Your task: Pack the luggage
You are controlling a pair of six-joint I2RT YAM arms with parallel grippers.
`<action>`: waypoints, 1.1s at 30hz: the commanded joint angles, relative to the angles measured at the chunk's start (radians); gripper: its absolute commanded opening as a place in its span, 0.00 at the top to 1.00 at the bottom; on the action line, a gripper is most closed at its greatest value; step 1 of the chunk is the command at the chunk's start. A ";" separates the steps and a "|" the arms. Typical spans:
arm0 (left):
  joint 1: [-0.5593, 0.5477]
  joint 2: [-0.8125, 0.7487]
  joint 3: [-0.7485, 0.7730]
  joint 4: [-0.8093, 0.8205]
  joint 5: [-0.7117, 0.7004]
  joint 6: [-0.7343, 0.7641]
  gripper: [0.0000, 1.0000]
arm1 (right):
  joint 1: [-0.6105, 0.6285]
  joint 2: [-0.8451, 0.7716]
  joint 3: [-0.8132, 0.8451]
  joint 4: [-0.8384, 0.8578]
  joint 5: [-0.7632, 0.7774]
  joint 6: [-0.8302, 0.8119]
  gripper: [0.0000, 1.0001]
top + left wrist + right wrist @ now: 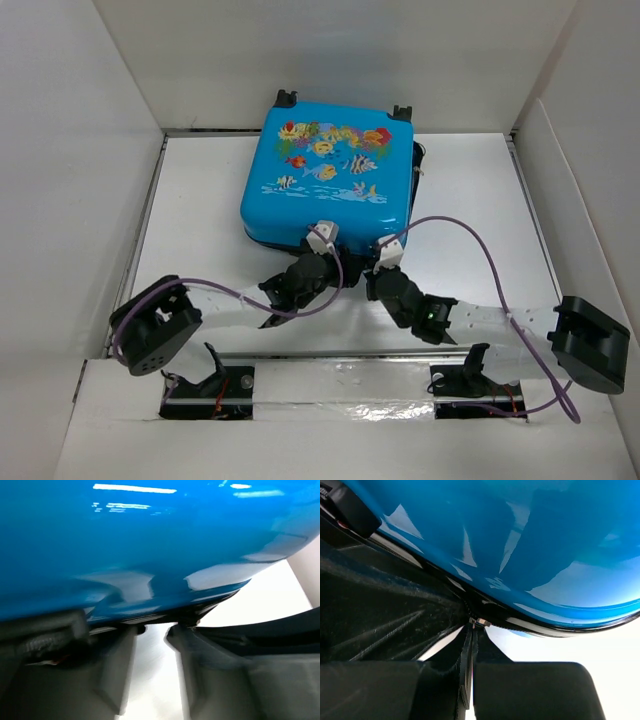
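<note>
The blue luggage (325, 175) with fish print lies flat at the table's middle back, lid down. It fills the top of the left wrist view (150, 540) and the right wrist view (535, 555). My left gripper (322, 240) is at its near edge; the left wrist view shows it open (155, 628), its tips just under the blue rim with nothing between them. My right gripper (386, 255) is also at the near edge, to the right. In the right wrist view it is shut (469, 672) on the black zipper pull strap (470, 645) below the metal slider (481, 623).
White walls enclose the table on the left (70, 200), back and right (590, 200). Two black wheels (286, 97) stick out at the case's far edge. My left gripper shows beside the zipper. Purple cables (480, 250) loop over both arms.
</note>
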 commanded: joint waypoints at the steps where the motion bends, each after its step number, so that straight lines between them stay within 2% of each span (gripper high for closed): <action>1: 0.052 -0.113 -0.008 0.037 0.018 -0.003 0.52 | 0.067 0.032 0.080 0.104 -0.182 0.027 1.00; 3: 0.061 -0.208 -0.048 -0.077 0.001 0.003 0.42 | 0.042 0.008 0.055 0.131 -0.211 0.029 1.00; 4: 0.061 -0.316 -0.068 -0.128 -0.004 0.000 0.38 | 0.031 -0.003 0.019 0.145 -0.229 0.038 1.00; 8: 0.096 -0.591 -0.013 -0.420 -0.069 0.001 0.38 | 0.011 -0.025 -0.018 0.167 -0.274 0.043 1.00; 10: 0.132 -0.694 0.042 -0.475 -0.155 0.004 0.41 | 0.011 -0.018 -0.016 0.164 -0.280 0.041 1.00; 12: 0.188 -0.727 0.059 -0.495 -0.211 0.001 0.43 | 0.011 -0.018 -0.015 0.164 -0.283 0.041 1.00; 13: 0.267 -0.737 0.065 -0.495 -0.215 -0.017 0.47 | 0.011 -0.020 -0.015 0.164 -0.284 0.038 1.00; 15: 0.367 -0.731 0.053 -0.470 -0.203 -0.055 0.52 | 0.011 -0.029 -0.012 0.150 -0.281 0.033 1.00; 16: 0.496 -0.713 0.030 -0.451 -0.180 -0.124 0.55 | 0.002 -0.032 -0.012 0.147 -0.280 0.024 1.00; 17: 0.570 -0.698 0.013 -0.418 -0.132 -0.149 0.57 | 0.002 -0.034 -0.010 0.144 -0.278 0.021 1.00; 18: 0.645 -0.679 0.001 -0.350 -0.019 -0.184 0.57 | 0.002 -0.035 -0.004 0.129 -0.280 0.018 1.00; 19: 0.801 -0.628 -0.013 -0.330 0.043 -0.227 0.58 | 0.002 -0.038 -0.001 0.118 -0.281 0.009 1.00; 20: 0.875 -0.598 -0.016 -0.306 0.106 -0.289 0.59 | 0.002 -0.044 0.001 0.110 -0.284 0.006 1.00; 21: 0.939 -0.562 -0.024 -0.248 0.231 -0.330 0.59 | -0.007 -0.049 -0.001 0.101 -0.286 0.001 1.00; 23: 1.056 -0.443 -0.035 -0.171 0.344 -0.379 0.64 | -0.007 -0.061 -0.005 0.096 -0.291 -0.003 1.00; 28: 1.081 -0.210 0.025 -0.095 0.423 -0.445 0.66 | -0.016 -0.075 0.004 0.079 -0.294 -0.025 1.00; 33: 1.063 -0.083 0.020 -0.022 0.476 -0.454 0.68 | -0.016 -0.032 0.062 0.072 -0.333 -0.042 1.00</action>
